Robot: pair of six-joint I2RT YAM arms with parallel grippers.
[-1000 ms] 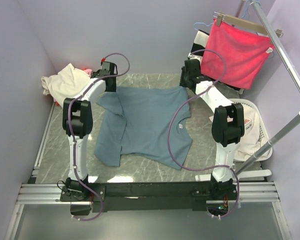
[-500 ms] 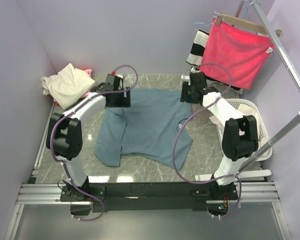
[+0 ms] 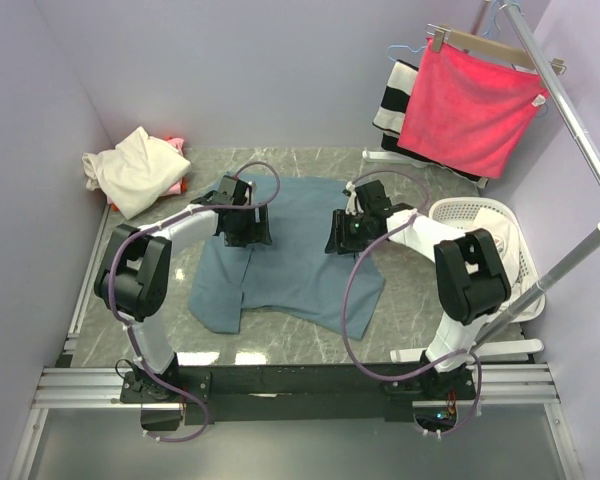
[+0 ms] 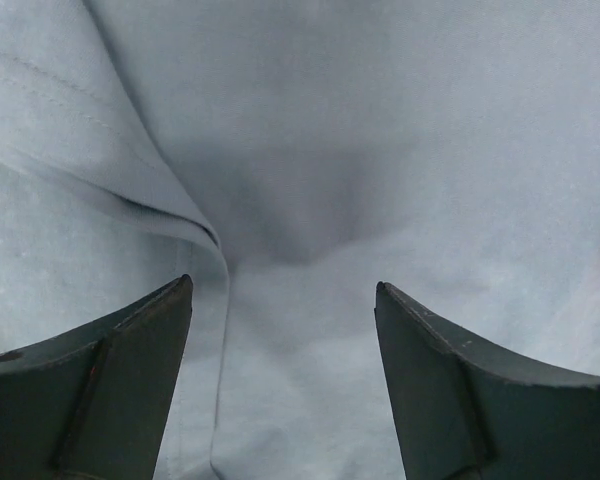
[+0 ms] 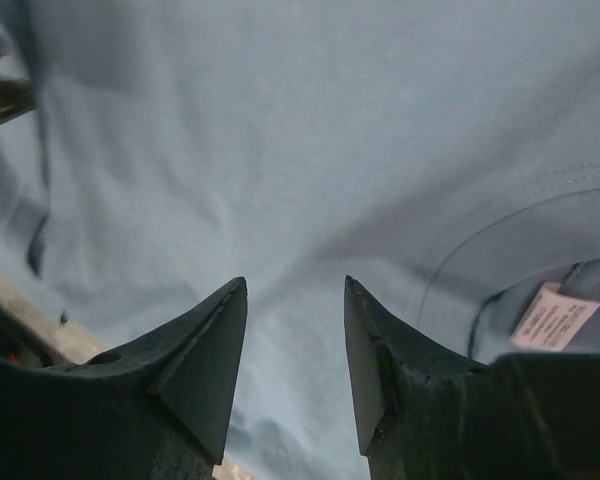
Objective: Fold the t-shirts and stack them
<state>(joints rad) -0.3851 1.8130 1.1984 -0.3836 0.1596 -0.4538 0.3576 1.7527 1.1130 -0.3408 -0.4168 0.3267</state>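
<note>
Dusty blue-grey t-shirt on a grey, white-veined marble table, with pale lilac walls.
The cream t-shirt is plain, with a sliver of pink-red t-shirt at its edge. The towel is bright pink-red, the striped cloth black and white, and the basket white. The left arm and right arm are white with black joints and mauve cables. The left gripper and right gripper are dark grey. The neck label is white with reddish print.

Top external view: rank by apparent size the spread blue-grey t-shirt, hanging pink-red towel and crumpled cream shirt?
1. Spread blue-grey t-shirt.
2. Hanging pink-red towel; being raised nearer the camera may enlarge it.
3. Crumpled cream shirt, smallest.
</note>
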